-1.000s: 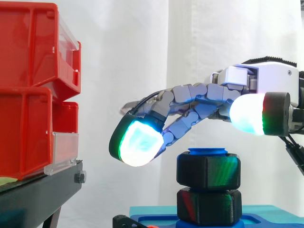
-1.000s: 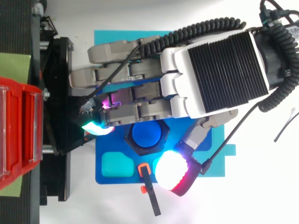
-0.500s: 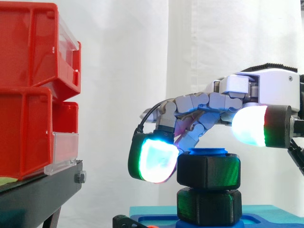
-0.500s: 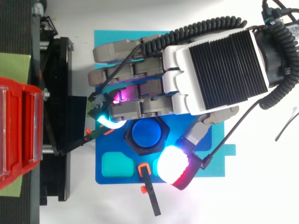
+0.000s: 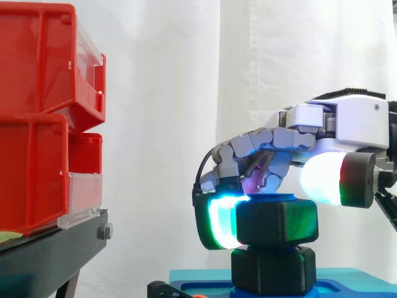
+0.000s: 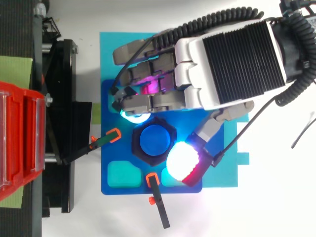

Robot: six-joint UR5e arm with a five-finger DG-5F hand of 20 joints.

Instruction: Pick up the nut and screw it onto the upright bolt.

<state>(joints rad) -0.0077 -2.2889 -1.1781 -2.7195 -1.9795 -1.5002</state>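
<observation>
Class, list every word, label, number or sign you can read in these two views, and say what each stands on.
None can be read.
The clear label holders on the red bins look blank.
The nut, the bolt top and the blue base bear no print that shows.
</observation>
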